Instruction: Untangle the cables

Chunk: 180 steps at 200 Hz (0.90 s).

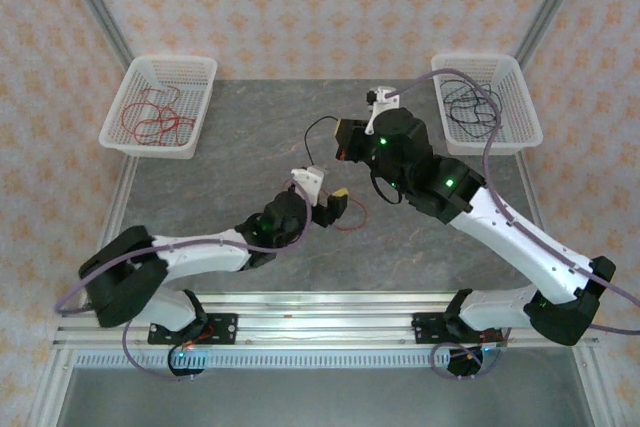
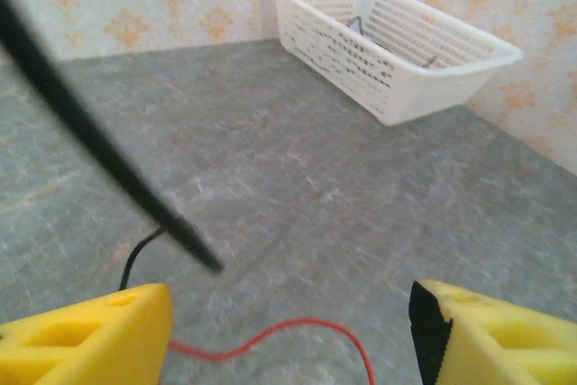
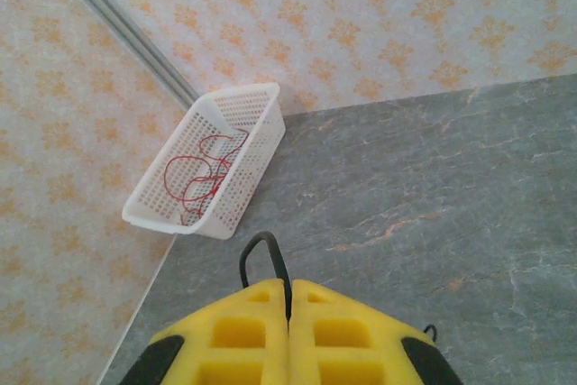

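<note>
Right gripper (image 3: 288,313) pinches the limp, hair-fine black cable (image 3: 261,254); left gripper (image 2: 288,331), spread, is well above the red cable (image 2: 270,335), best pinched mid-strand.

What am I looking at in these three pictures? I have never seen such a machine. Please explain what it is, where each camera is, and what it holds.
These are two robot arms fixed at the near edge of a grey table. The overhead picture looks down from above and behind them. The other two come from small cameras on the wrists, so you see each arm's own yellow fingers.

The right gripper is shut on a thin black cable, pinched between its pads. The left gripper is open, and a red cable lies on the table well below its fingers, not held.

At the far corners stand two white baskets: the left basket has red cables in it, the right basket black ones.
</note>
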Available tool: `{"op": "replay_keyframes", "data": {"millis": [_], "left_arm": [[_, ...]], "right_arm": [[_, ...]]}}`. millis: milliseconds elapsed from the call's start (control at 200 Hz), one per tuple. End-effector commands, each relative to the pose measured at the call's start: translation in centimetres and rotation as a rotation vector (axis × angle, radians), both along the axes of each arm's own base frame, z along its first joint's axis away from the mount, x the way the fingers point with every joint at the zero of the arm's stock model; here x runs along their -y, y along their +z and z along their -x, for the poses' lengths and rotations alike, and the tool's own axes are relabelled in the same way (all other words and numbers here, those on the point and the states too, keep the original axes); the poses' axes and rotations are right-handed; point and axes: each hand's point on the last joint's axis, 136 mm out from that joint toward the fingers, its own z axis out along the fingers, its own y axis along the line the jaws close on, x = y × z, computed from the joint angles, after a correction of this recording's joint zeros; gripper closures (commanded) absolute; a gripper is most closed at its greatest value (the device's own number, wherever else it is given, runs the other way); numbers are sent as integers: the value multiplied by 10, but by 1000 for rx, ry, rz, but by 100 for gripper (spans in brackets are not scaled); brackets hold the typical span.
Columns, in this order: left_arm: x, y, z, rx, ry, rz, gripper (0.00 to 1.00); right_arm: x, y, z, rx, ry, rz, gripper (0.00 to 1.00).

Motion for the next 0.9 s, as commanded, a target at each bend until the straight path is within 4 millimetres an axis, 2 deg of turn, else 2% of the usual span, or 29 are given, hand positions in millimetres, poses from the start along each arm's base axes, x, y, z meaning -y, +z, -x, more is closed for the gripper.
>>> {"op": "replay_keyframes", "data": {"millis": [0,135,325,631,766,896], "left_arm": [[4,33,-25,142,107,71,30],[4,2,-43,104,188,9,33],[-6,-42,-43,24,212,-11,35],[-56,-98,-31,-102,287,32,36],[-79,-111,-24,-136,315,88,37],[-77,-108,-18,-142,280,97,36]], "right_arm": [[5,23,6,13,9,-39,100],[14,39,11,38,3,-51,100],[33,69,15,99,-44,-47,100],[72,124,11,237,-200,17,100],[85,142,1,286,-281,82,100],[107,151,-24,297,-349,111,100]]}}
